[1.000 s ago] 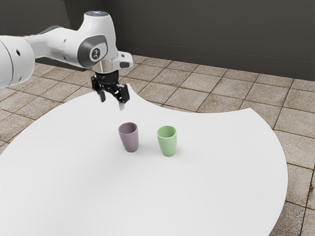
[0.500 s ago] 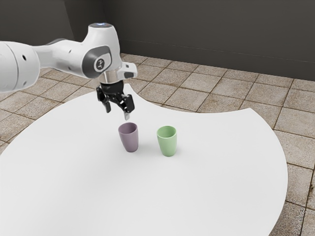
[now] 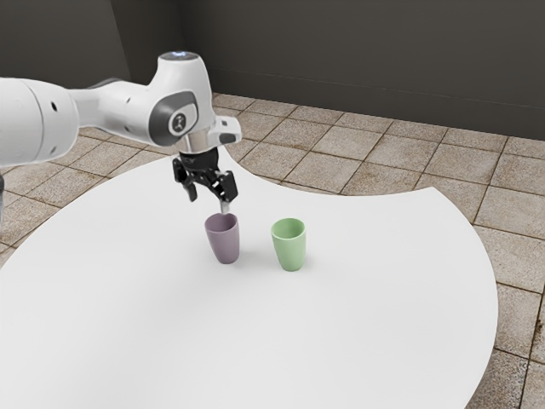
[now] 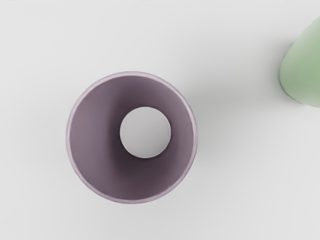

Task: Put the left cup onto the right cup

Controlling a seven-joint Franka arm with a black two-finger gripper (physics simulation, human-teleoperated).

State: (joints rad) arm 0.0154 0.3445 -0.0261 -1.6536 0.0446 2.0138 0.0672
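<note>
The white Franka arm (image 3: pixel 102 111) holds its black jaws spread open and empty just above the purple cup (image 3: pixel 223 239). One tip seems to hang over the cup's far rim, though whether it touches is hard to tell. The purple cup stands upright on the white tabletop (image 3: pixel 255 341), to the exterior view's left of the upright green cup (image 3: pixel 289 244), near it but apart. In the wrist view its open mouth (image 4: pixel 95 150) lies directly under the hand, with the green cup (image 4: pixel 302 70) off to one side.
</note>
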